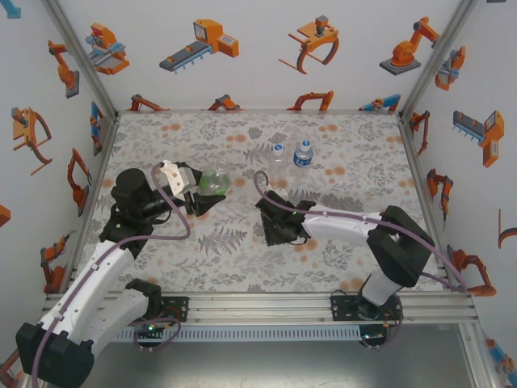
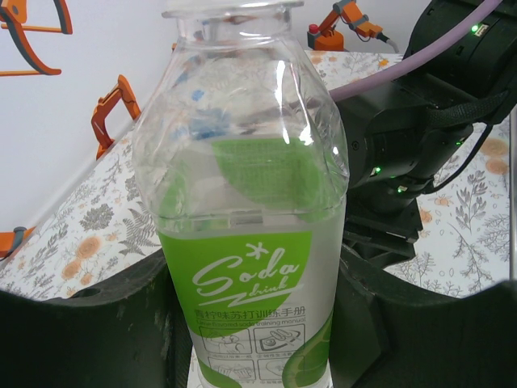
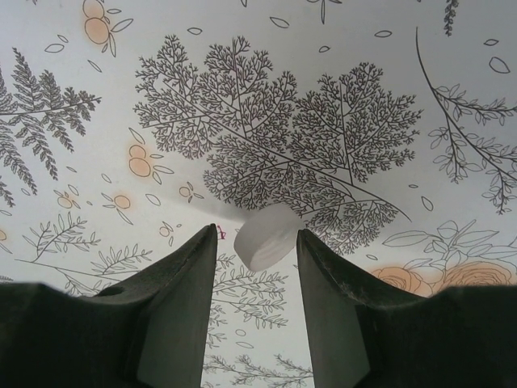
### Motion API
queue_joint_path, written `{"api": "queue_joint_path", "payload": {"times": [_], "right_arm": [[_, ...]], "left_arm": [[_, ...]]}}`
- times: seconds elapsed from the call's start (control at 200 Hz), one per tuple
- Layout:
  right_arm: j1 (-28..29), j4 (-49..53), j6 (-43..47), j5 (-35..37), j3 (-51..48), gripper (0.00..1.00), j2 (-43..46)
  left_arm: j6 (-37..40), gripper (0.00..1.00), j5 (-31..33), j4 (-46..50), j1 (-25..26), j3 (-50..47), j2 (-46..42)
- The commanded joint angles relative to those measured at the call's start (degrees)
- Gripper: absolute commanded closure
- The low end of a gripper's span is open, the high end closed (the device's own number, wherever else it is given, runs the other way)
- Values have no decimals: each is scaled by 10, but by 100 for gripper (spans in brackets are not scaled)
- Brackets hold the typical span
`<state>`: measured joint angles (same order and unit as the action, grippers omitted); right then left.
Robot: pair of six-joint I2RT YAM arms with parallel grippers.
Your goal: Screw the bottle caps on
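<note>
Clamped in left gripper [image 1: 200, 192]: green-labelled bottle [image 2: 242, 202], neck uncapped, contents unclear. Between part-open right gripper [image 3: 255, 239] tips: white cap [image 3: 271, 230], tilted, on floral mat [image 1: 347, 186], mid-table. Stood just beside each other at far centre, well apart from both arms: clear bottle [image 1: 278, 150], blue-label bottle [image 1: 303, 153]. Enclosed by printed walls [image 1: 258, 81] left, far, right. Left open: mat at near centre, far left.

White walls [image 1: 258, 89] printed with orange and grey cartoon robot arms stand on three sides. A pale mat [image 1: 242, 259] patterned with grey ferns and orange flowers covers the flat surface between them. Silver metal rails [image 1: 266, 303] frame its edges. Lighting is bright and even.
</note>
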<state>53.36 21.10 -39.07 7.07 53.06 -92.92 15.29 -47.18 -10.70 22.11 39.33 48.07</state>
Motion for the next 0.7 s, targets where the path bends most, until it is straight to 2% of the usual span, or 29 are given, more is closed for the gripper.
{"api": "queue_joint_path", "payload": {"times": [0.0, 0.15, 0.431, 0.691], "right_arm": [[-3, -13, -8, 1, -12, 57, -13], [-4, -24, -16, -3, -17, 59, -19], [-24, -78, -45, -47, -54, 72, 0], [-73, -236, -113, -148, -141, 75, 43]], "left_arm": [[10, 100, -8, -6, 3, 3, -7], [11, 100, -8, -6, 4, 3, -7], [10, 100, -9, -6, 4, 3, -7], [10, 100, -9, -6, 6, 3, -7]]}}
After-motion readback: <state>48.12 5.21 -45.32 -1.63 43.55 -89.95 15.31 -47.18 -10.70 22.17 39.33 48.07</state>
